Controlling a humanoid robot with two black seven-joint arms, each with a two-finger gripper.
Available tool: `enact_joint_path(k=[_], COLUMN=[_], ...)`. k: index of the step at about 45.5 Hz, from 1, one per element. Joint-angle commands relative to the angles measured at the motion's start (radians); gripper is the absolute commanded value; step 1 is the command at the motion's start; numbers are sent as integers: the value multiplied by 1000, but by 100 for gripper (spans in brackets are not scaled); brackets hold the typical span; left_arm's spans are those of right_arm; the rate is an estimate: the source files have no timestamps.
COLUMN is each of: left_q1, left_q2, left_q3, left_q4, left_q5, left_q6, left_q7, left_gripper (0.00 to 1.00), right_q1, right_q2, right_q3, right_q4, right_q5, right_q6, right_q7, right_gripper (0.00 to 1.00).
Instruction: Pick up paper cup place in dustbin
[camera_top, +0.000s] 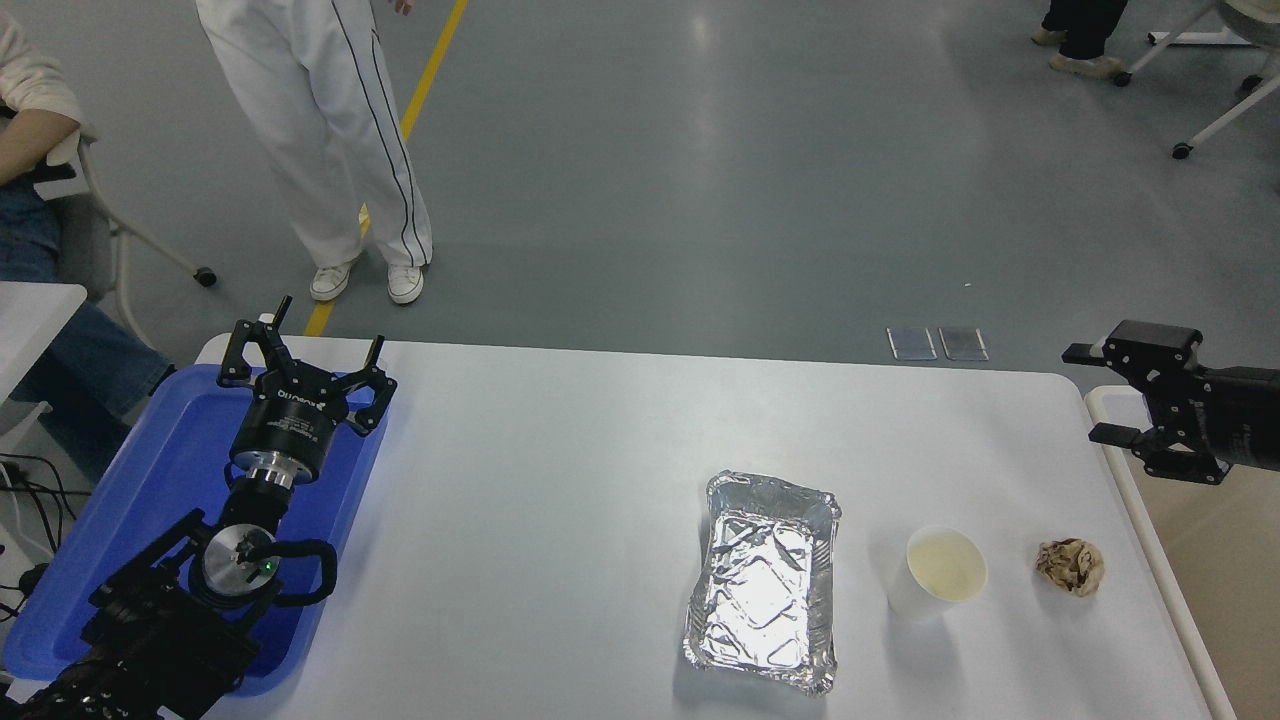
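The white paper cup (938, 575) stands upright on the white table (560, 470), between the foil tray and the brown paper ball. The dustbin (1150, 520), with an off-white rim and beige inside, sits at the table's right edge, partly out of frame. My right gripper (1085, 393) is open and empty, pointing left over the bin's far corner, well beyond and to the right of the cup. My left gripper (305, 355) is open, parked over the blue tray at the lower left.
A crinkled silver foil tray (765, 582) lies left of the cup. A crumpled brown paper ball (1071, 566) lies right of it. A blue plastic tray (170, 480) sits at the table's left. A person in white trousers (330, 150) stands beyond the far edge.
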Motion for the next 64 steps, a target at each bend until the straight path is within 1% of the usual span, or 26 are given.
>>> enact_joint_path(k=[1, 6, 10, 15, 20, 25, 31, 42, 52, 64], left_q1=[1, -1, -1, -1, -1, 1, 1, 1, 1, 1], left_q2=[0, 0, 0, 0, 0, 0, 0, 0, 0, 0], left_q3=[0, 0, 0, 0, 0, 0, 0, 0, 0, 0], left_q4=[0, 0, 0, 0, 0, 0, 0, 0, 0, 0], left_q5=[0, 0, 0, 0, 0, 0, 0, 0, 0, 0], left_q6=[-1, -1, -1, -1, -1, -1, -1, -1, 1, 1], left_q7=[0, 0, 0, 0, 0, 0, 0, 0, 0, 0], left_gripper=[100, 100, 100, 100, 100, 100, 100, 100, 100, 100], right_q1=[210, 284, 379, 488, 557, 663, 789, 922, 1003, 996], right_q2=[52, 75, 113, 205, 289, 345, 397, 549, 578, 604], right_q3=[-194, -247, -339, -462, -533, -577, -609, -625, -617, -639], right_q4=[11, 10, 16, 31, 40, 94, 197, 247, 299, 301], right_q5=[-198, -240, -274, -304, -318, -346, -352, -389, -387, -381], right_q6=[103, 103, 103, 103, 103, 103, 103, 103, 103, 103], right_q7=[-4, -7, -7, -7, -7, -7, -7, -7, -9, -7], right_gripper=[100, 100, 100, 100, 100, 100, 100, 100, 100, 100])
